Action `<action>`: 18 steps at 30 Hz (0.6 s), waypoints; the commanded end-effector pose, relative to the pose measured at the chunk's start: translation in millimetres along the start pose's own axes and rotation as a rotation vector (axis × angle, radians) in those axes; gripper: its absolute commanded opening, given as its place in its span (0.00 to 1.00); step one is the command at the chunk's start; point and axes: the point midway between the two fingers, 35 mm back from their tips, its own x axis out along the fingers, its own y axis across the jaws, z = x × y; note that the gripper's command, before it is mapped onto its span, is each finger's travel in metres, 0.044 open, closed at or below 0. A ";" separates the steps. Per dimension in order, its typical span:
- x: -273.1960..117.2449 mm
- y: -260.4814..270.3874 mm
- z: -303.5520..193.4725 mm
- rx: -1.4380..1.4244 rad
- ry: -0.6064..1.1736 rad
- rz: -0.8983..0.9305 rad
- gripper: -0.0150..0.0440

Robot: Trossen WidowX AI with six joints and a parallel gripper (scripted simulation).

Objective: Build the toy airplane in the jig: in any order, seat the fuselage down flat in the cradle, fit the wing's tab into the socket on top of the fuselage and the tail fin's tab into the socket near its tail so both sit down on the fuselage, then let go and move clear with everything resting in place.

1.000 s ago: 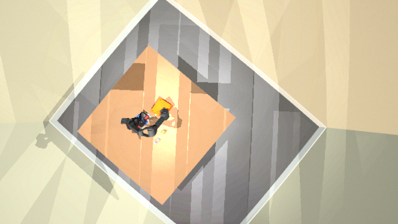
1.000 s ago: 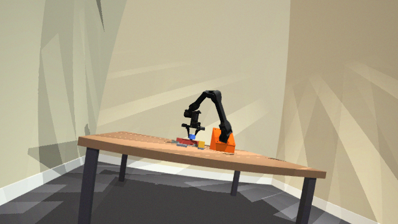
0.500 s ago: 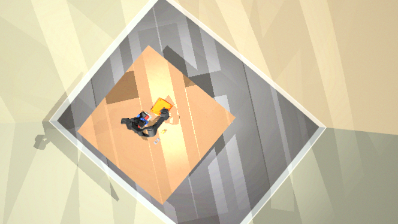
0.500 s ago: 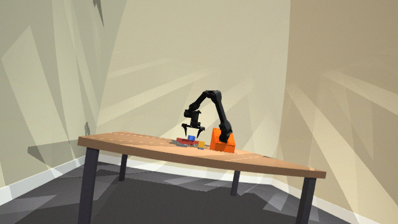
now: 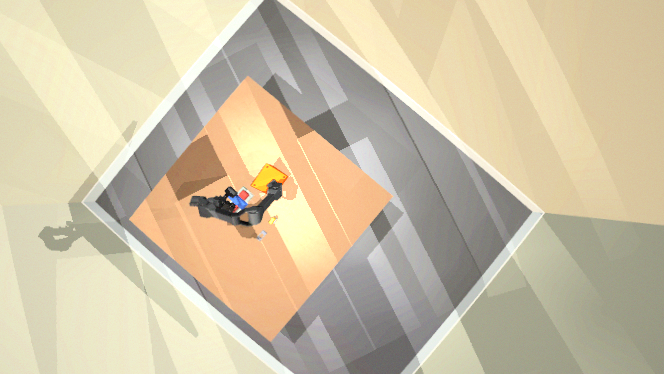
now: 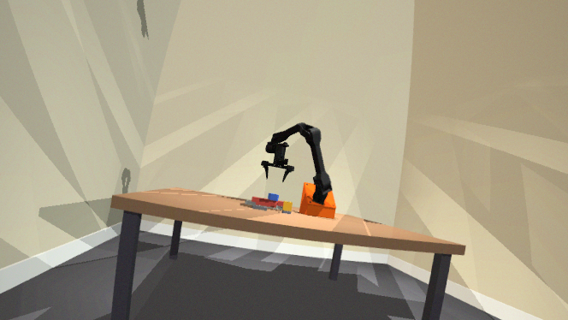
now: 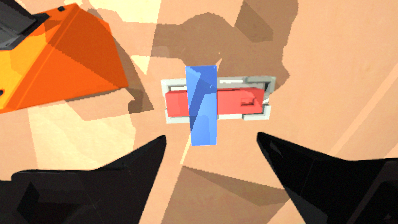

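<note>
The gripper (image 5: 229,201) (image 6: 275,180) (image 7: 211,137) is released: its two fingers stand wide apart, with nothing between them, and it hangs above the model. Below it, the blue wing (image 5: 238,201) (image 6: 273,197) (image 7: 203,106) lies across the red fuselage (image 5: 244,195) (image 6: 258,200) (image 7: 230,101), which is inside the pale grey jig (image 6: 254,204) (image 7: 167,120). The wing seems to be placed, although these views cannot prove that its tab is fully down.

The next part is probably the yellow tail fin (image 5: 273,219) (image 6: 287,206). It is away from the jig, and the wrist view does not show it. In the top view it lies to the right of the gripper and somewhat lower in the picture; in the exterior view it is also to the right, and much below the fingertips. It is nearer than the gripper to the orange base (image 5: 269,176) (image 6: 316,210) (image 7: 85,60), so the single arm should come sideways and back towards its own base before it goes down.

From above, the fin's longer direction appears to run from lower left to upper right, but it is too small to be sure. Its destination, the tail socket (image 7: 247,100), is at the fuselage end farther from the base, so the later carry must pass beyond the wing without touching it.
</note>
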 end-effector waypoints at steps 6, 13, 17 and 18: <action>2.0 0.4 -0.7 0.541 -0.005 0.019 1.00; 0.2 -0.4 -0.8 1.234 0.002 0.020 1.00; -0.5 -0.6 -0.8 1.480 0.004 0.021 1.00; -0.5 -0.6 -0.8 1.480 0.004 0.021 1.00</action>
